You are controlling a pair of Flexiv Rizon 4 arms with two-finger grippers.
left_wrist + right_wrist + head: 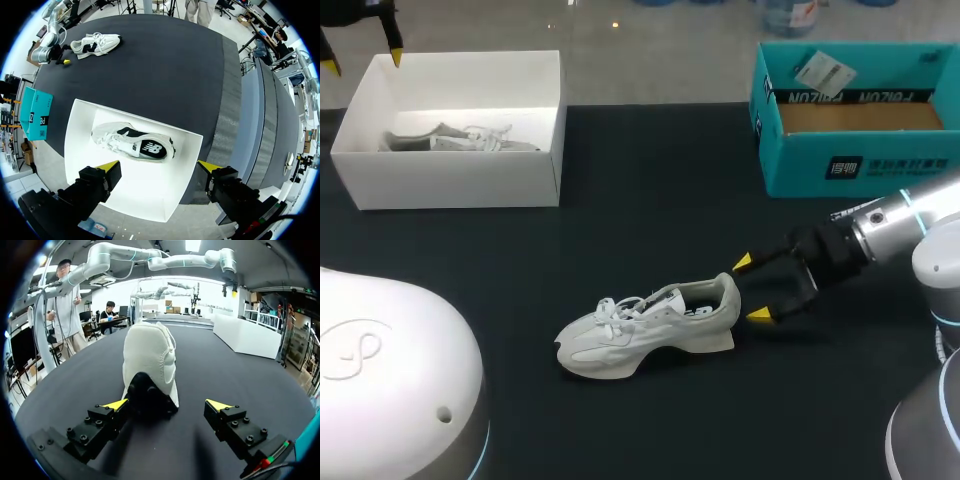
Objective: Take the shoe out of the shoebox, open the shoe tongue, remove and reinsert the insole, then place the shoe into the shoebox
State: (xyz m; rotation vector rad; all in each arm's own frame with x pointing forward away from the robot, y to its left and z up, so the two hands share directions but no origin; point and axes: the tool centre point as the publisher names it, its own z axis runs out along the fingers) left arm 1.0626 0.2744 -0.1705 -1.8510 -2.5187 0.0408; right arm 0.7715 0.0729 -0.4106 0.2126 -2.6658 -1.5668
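Observation:
A white shoe [645, 325] stands on the black table [650, 180], toe to the left and heel to the right. My right gripper [750, 289] is open just behind the heel, touching nothing. In the right wrist view the heel of the shoe [149, 360] lies straight ahead of the open right gripper [167, 404]. A white shoebox [450, 130] at the back left holds a second shoe [460, 138]. My left gripper [362, 60] hangs open above the box's back left corner. The left wrist view looks down past the left gripper [159, 165] onto the boxed shoe [134, 142].
A teal cardboard box [855, 115] with a tag inside stands at the back right, also seen as the teal box [36, 114]. Bare black table lies between the two boxes and in front of the shoe.

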